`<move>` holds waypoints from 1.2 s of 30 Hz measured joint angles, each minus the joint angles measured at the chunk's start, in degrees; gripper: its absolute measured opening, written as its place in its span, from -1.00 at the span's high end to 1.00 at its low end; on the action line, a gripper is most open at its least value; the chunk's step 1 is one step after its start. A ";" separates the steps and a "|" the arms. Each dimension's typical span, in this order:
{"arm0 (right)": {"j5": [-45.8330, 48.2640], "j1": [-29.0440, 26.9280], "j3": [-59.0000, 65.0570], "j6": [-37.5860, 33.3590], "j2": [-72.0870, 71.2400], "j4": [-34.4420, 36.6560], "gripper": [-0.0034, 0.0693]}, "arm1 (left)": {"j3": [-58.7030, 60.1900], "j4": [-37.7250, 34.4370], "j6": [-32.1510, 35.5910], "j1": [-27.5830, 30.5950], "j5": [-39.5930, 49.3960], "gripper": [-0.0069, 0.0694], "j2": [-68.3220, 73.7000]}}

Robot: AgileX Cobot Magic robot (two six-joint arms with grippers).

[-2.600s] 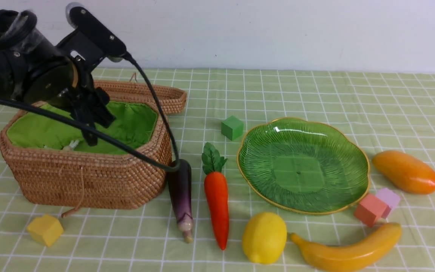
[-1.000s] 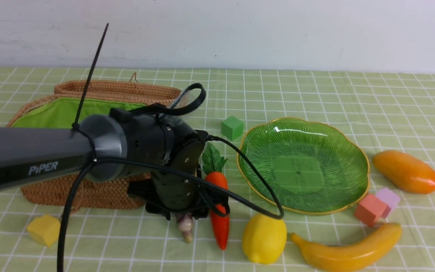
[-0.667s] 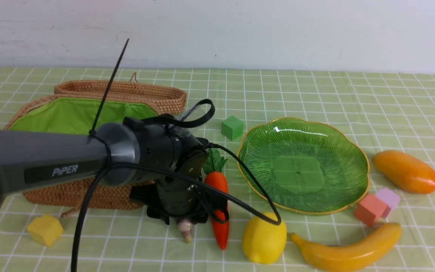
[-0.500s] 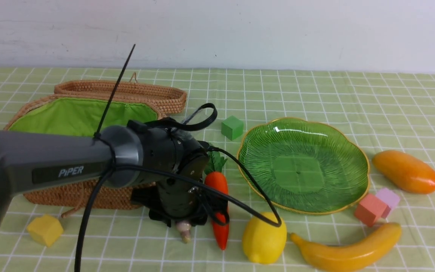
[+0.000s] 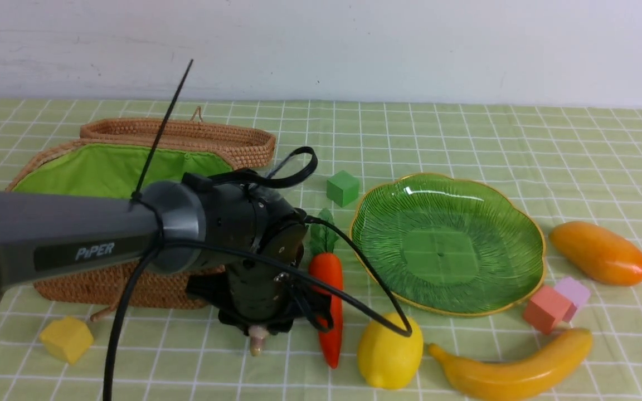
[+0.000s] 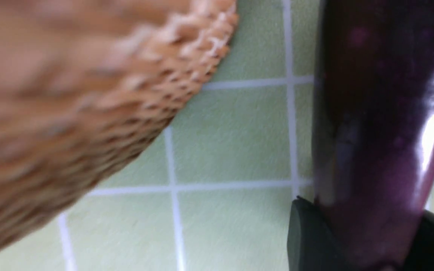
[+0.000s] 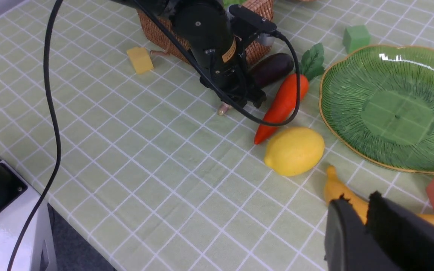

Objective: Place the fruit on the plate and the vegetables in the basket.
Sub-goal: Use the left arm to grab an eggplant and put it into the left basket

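**At the basket's near right corner: eggplant in the left pincer**

Down at table height, left gripper [image 5: 257,327] straddling the dark purple glossy toy eggplant [image 6: 375,131]. Pads [image 6: 307,233] pressed to both flanks, so clenched on it. Lifted off the cloth or not: cannot tell.

Long axis roughly 12 to 6, stem tip poking out at 6 of the pincer.

Large brown wicker basket with green lining [image 5: 70,289] at 10 to 11. Wicker wall in the way, so lift before swinging over.

Orange toy carrot with green leaves [image 5: 329,289] parallel, just beside at 3. Cable draped across it, a likely snag.

Yellow toy lemon [image 5: 390,351] at 4. Ribbed green glass plate [image 5: 443,245] at 2.

Right gripper [image 7: 360,203] pinched together, holding nothing, high above the table and well apart from the eggplant.
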 joint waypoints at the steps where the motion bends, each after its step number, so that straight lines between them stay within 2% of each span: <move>1: 0.00 0.00 0.00 0.00 0.00 0.00 0.63 | 0.00 -0.25 0.44 0.00 0.28 0.15 -0.40; 7: -1.68 0.00 0.00 0.00 0.00 0.00 0.62 | 0.00 -7.49 8.48 0.00 2.95 0.15 -7.86; 12: -5.97 0.00 0.00 0.00 0.00 0.11 0.61 | 0.00 -14.23 19.59 0.00 4.45 0.15 -15.79; 15: -10.09 0.00 0.00 -1.45 0.10 2.51 0.61 | 0.00 -15.16 26.77 0.00 4.56 0.15 -20.44; 17: -12.01 0.00 0.00 -4.22 0.32 5.41 0.61 | 0.00 -14.00 31.17 0.00 3.69 0.15 -23.12; 19: -13.61 0.00 0.00 -9.74 1.31 10.45 0.61 | 0.00 -8.78 37.78 0.31 2.14 0.15 -25.45; 23: -14.15 0.00 0.00 -15.76 3.38 18.17 0.61 | 0.00 0.41 42.68 3.64 -0.21 0.15 -26.20; 25: -14.37 0.00 0.00 -18.01 4.55 21.59 0.61 | 0.00 5.81 44.66 7.65 -1.93 0.15 -25.56; 27: -14.51 0.00 0.00 -18.43 4.86 22.35 0.61 | 0.00 7.06 46.15 9.15 -2.62 0.15 -25.30; 28: -14.58 0.00 0.00 -18.87 5.14 22.95 0.61 | 0.00 8.60 49.17 12.17 -4.01 0.15 -24.79; 33: -13.60 0.00 0.00 -19.15 5.18 23.00 0.61 | 0.00 8.93 60.79 19.31 -5.41 0.15 -22.15; 36: -12.80 0.00 0.00 -19.29 5.18 23.00 0.61 | 0.00 8.89 64.49 22.72 -6.69 0.15 -19.99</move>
